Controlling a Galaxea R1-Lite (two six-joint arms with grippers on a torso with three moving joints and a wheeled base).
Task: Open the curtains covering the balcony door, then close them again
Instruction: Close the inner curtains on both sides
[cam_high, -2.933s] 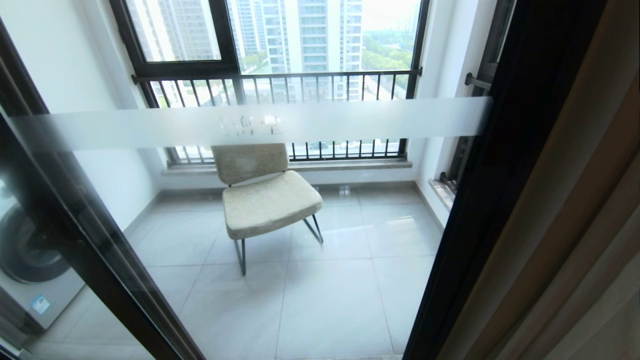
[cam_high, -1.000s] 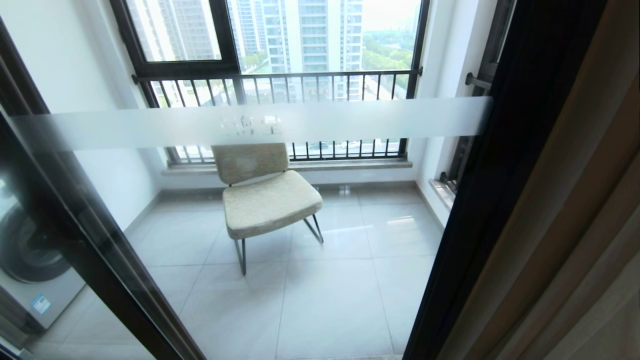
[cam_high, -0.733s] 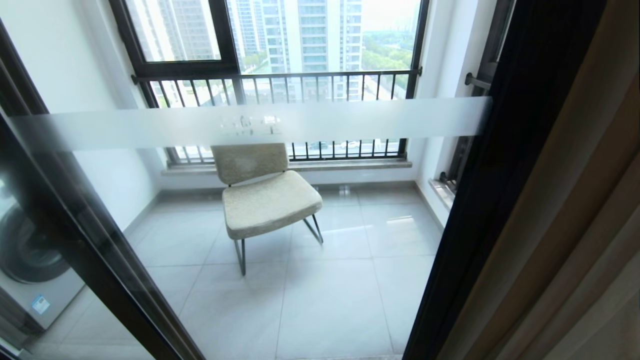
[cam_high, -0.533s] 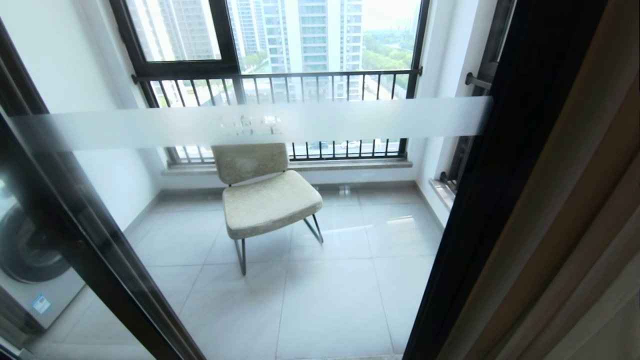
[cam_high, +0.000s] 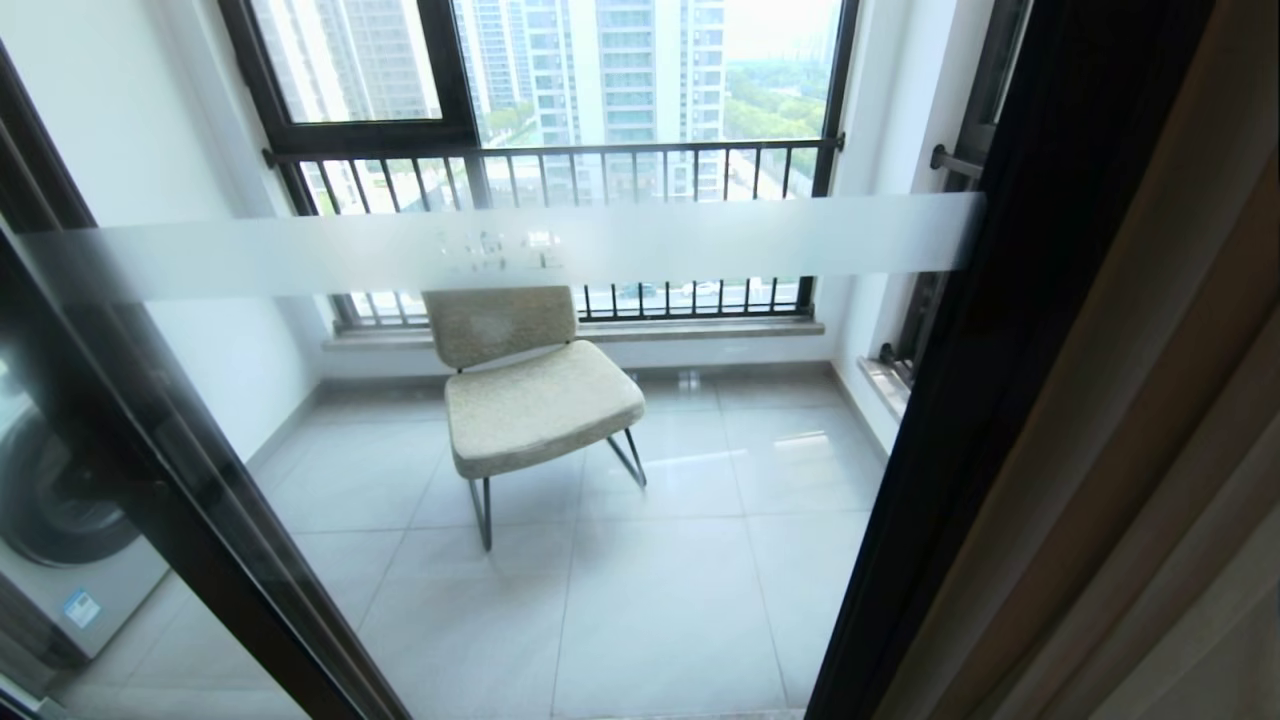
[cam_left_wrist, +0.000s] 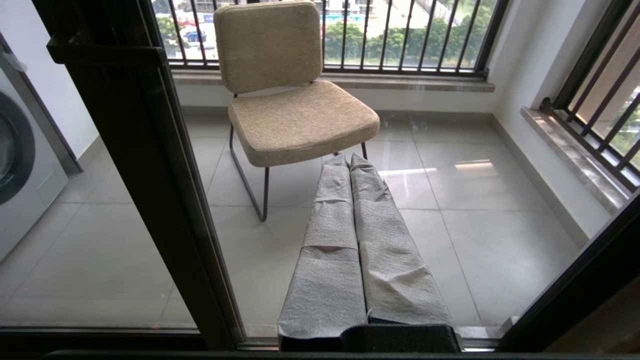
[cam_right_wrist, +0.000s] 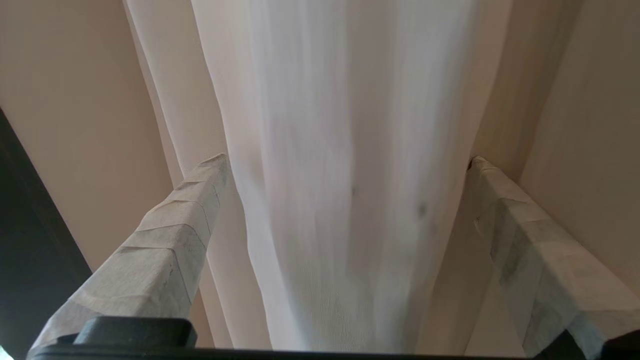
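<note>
only our right wrist view shows the right gripper (cam_right_wrist: 345, 165) spread wide around a sheer fold of the curtains (cam_right_wrist: 345, 200); the left gripper (cam_left_wrist: 350, 162) is pressed shut, empty, facing the balcony door (cam_left_wrist: 150, 175).

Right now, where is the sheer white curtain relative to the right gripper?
In the right wrist view the sheer white curtain hangs between the open right gripper's fingers, with beige curtain folds on either side.

Bright daylight through the window (cam_high: 640, 90), glare patches on the glossy floor tiles (cam_high: 800, 440), dark door frame (cam_high: 1000, 350) backlit, sheer curtain (cam_right_wrist: 350, 175) motion-blurred, head view edges bowed
</note>
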